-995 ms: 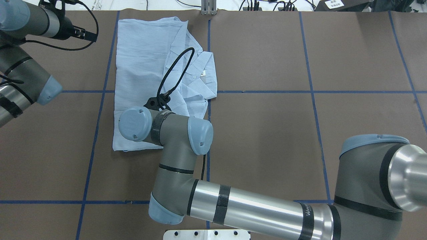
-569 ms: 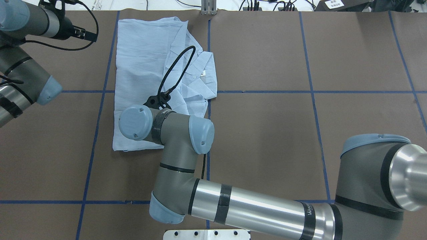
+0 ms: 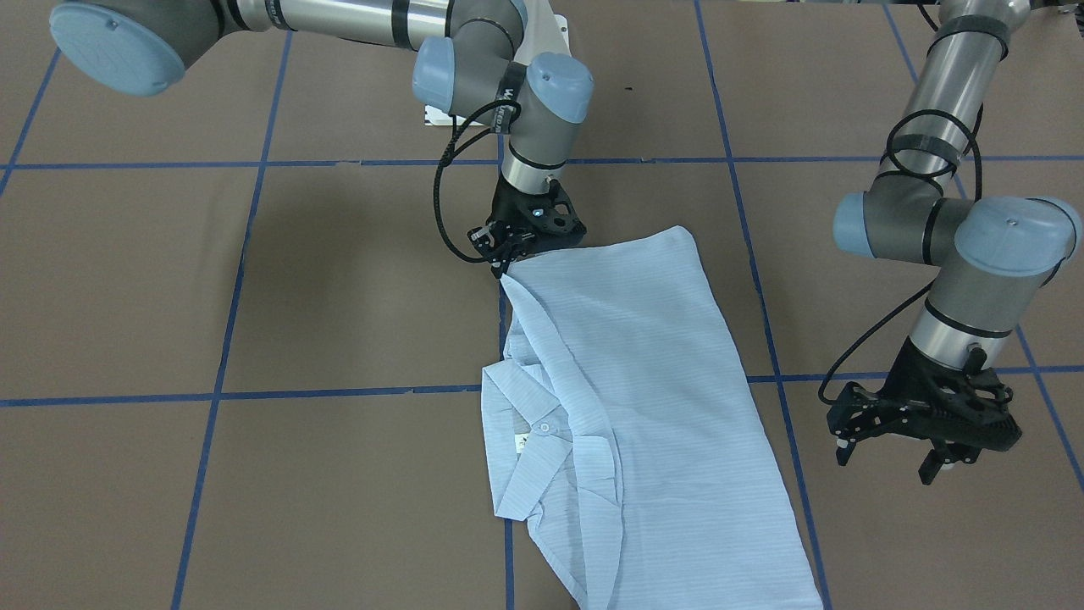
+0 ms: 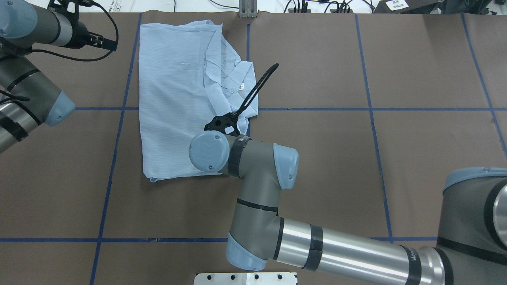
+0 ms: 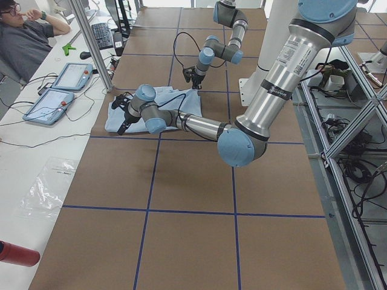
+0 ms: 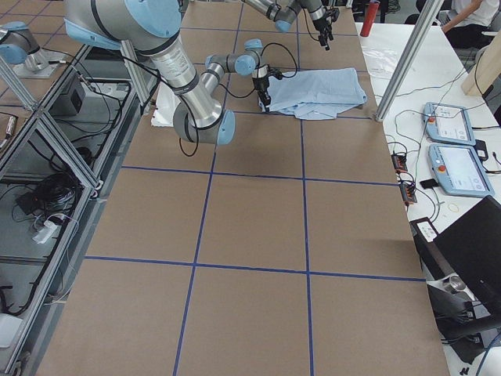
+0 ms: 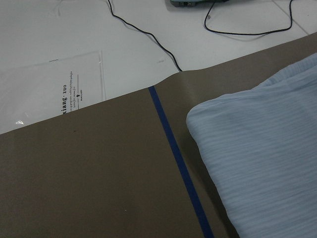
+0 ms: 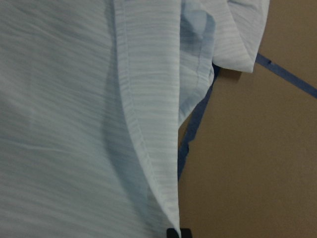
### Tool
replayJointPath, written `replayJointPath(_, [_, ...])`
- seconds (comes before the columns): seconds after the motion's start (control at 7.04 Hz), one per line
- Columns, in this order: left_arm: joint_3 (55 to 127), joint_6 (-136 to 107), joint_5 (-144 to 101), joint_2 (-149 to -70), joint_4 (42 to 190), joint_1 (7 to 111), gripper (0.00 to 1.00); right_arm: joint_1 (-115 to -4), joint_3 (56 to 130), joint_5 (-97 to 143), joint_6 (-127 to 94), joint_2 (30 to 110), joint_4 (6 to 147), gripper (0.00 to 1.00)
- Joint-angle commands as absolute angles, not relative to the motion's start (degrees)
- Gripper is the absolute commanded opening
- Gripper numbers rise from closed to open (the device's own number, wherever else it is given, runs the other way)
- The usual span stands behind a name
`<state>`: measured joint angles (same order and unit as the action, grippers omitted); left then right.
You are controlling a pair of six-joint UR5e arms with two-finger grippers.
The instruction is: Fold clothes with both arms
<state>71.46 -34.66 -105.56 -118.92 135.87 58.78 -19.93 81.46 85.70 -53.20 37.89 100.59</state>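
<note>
We've got the right gripper (image 3: 506, 264) pinched onto the shirt (image 3: 644, 381) edge; left gripper (image 3: 885, 464) hangs nearby, spread wide, empty.

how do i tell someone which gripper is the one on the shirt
Find the pale blue shirt on the brown table. At its corner nearest the robot's base, the right gripper is closed on the fabric's edge. The left gripper hangs open beside the shirt, touching nothing.

Light-blue shirt (image 5: 187, 104) on brown table (image 5: 193, 199)
</note>
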Motion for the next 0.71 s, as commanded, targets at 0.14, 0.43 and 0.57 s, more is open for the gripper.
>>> replayJointPath(0.14, [71.37,-34.63,-105.56,-118.92,135.88,58.54,1.0,-20.21,84.55,85.87,-62.81,39.9,96.79,1.0])
replayJointPath(0.43, [71.37,-34.63,-105.56,-118.92,135.88,58.54,1.0,-23.8,83.85,85.87,-64.51,39.73,90.38,1.0])
replayJointPath(0.57, [71.45,-34.63,-105.56,-118.83,135.88,58.45,1.0,-25.3,82.98,85.87,-64.42,38.86,90.09,1.0])
